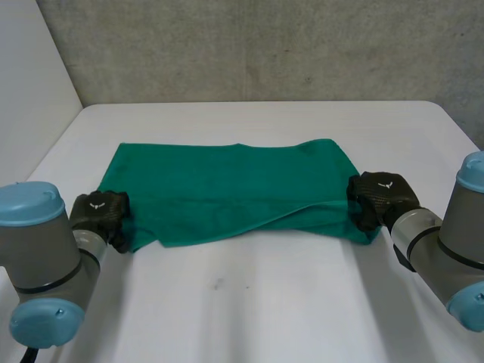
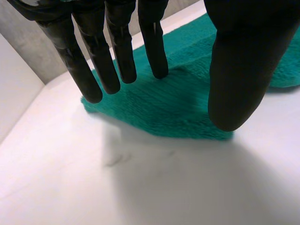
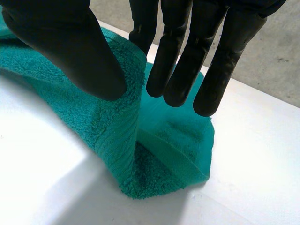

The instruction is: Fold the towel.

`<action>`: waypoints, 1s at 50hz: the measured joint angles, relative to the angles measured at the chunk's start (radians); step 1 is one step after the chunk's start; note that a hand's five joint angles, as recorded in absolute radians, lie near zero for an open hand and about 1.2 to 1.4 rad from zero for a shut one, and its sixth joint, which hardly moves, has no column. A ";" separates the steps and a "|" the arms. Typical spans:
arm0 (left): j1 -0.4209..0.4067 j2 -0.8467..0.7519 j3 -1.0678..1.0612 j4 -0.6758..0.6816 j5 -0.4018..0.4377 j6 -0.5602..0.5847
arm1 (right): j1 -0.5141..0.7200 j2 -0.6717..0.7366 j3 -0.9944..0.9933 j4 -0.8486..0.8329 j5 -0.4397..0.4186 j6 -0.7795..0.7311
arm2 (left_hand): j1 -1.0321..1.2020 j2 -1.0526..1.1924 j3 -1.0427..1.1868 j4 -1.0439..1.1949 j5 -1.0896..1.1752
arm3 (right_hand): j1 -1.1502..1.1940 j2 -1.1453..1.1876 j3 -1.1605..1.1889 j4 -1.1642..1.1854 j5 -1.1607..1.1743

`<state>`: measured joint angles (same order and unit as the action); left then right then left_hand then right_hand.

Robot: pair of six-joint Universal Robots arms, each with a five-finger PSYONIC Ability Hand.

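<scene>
So the green towel (image 1: pixel 227 189) is lying across the middle of the white tabletop (image 1: pixel 249 302), its long sides running along the near and far edges and one layer sitting folded over the other. The right robot hand (image 1: pixel 382 195) is pinching the towel's near right corner between thumb and straight fingers, holding it raised off the tabletop. The left robot hand (image 1: pixel 100 212) is hovering at the near left corner, fingers straight and spread, gripping nothing.

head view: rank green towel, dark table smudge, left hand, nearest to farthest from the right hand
1. green terry towel: its right end is pinched in the black right hand.
2. small dark smudge: on the white table, near the front middle.
3. black left hand: at the towel's opposite end.
</scene>
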<state>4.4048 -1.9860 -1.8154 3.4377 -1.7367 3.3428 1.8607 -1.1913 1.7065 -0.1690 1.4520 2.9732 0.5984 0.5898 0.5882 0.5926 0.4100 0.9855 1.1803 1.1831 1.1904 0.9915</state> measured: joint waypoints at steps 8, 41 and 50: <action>0.001 -0.032 0.021 -0.033 0.061 -0.045 | 0.002 0.002 0.005 -0.003 -0.001 -0.006 | -0.014 -0.002 0.000 -0.009 -0.001 | 0.000 0.000 0.000 0.000 0.003; 0.035 -0.199 0.202 -0.034 0.091 -0.033 | -0.002 0.002 0.019 -0.003 -0.001 -0.009 | 0.060 0.066 0.067 0.066 0.010 | 0.000 0.000 0.000 0.000 0.005; 0.076 -0.179 0.199 -0.036 0.090 -0.020 | -0.005 0.002 0.015 -0.003 0.003 -0.013 | 0.196 0.196 0.192 0.192 0.176 | 0.000 0.000 0.000 0.000 0.004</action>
<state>4.4811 -2.1649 -1.6165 3.4015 -1.6467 3.3233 1.8562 -1.1889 1.7214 -0.1718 1.4545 2.9600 0.7940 0.7857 0.7805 0.7845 0.5856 0.9855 1.1803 1.1831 1.1905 0.9960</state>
